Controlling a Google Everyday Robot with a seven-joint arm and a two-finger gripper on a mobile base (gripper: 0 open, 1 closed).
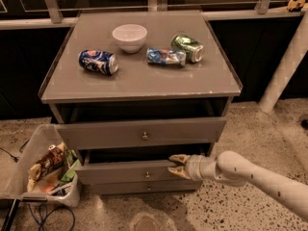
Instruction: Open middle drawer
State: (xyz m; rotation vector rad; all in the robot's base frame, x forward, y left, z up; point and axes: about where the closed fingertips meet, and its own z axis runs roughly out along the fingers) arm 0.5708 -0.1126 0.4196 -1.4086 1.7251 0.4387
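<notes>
The grey cabinet has three stacked drawers. The middle drawer has a low flat front and a small round knob. It stands a little way out, with a dark gap above it. My gripper comes in from the right on a white arm. It is at the right part of the middle drawer's front, to the right of the knob. Its two tan fingers are closed on the drawer's front edge, one above and one below.
The taller top drawer stands pulled out above. The lowest drawer is shut. On the cabinet top are a white bowl and three cans. A white bin of snacks stands at the left on the speckled floor.
</notes>
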